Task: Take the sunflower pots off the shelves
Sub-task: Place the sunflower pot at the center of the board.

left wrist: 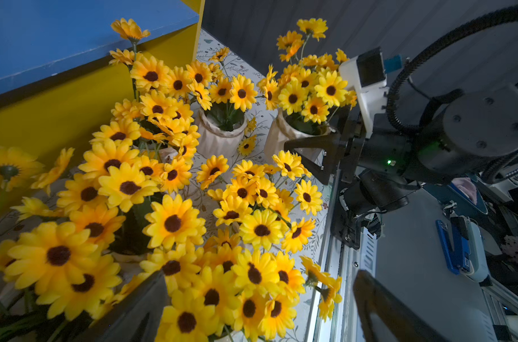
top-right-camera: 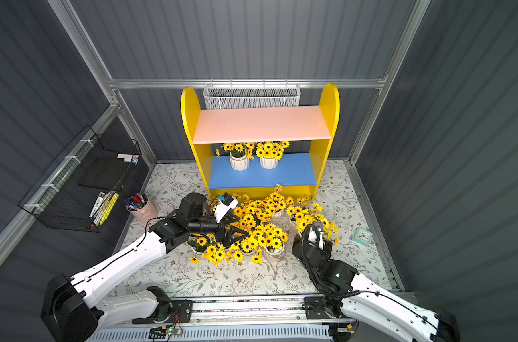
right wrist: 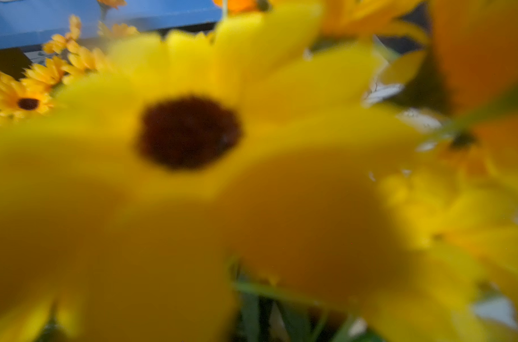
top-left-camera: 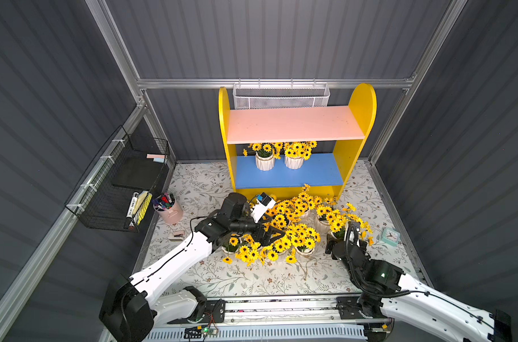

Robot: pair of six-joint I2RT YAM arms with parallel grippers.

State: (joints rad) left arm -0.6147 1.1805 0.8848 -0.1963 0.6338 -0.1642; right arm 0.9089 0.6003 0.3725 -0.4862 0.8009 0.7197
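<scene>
The shelves (top-left-camera: 355, 148) stand at the back. The pink upper board (top-left-camera: 293, 124) is bare, and two sunflower pots (top-left-camera: 264, 162) (top-left-camera: 294, 162) stand on the blue lower board (top-left-camera: 317, 174). Several more sunflower pots (top-left-camera: 299, 225) crowd the floor in front. My left gripper (top-left-camera: 277, 238) (left wrist: 260, 275) hangs open over this cluster, blooms between its wide fingers (left wrist: 139, 314). My right gripper (left wrist: 296, 154) stands wide at the cluster's right end, one finger on each side of a floor pot (left wrist: 284, 133). Contact cannot be told. Blurred petals fill the right wrist view.
A pink cup of pens (top-left-camera: 168, 211) and a small stapler (top-left-camera: 176, 236) sit at the left. A black wire rack (top-left-camera: 124, 183) hangs on the left wall. A white mesh basket (top-left-camera: 281, 99) hangs behind the shelves. A teal clock (top-left-camera: 390, 236) sits at the right.
</scene>
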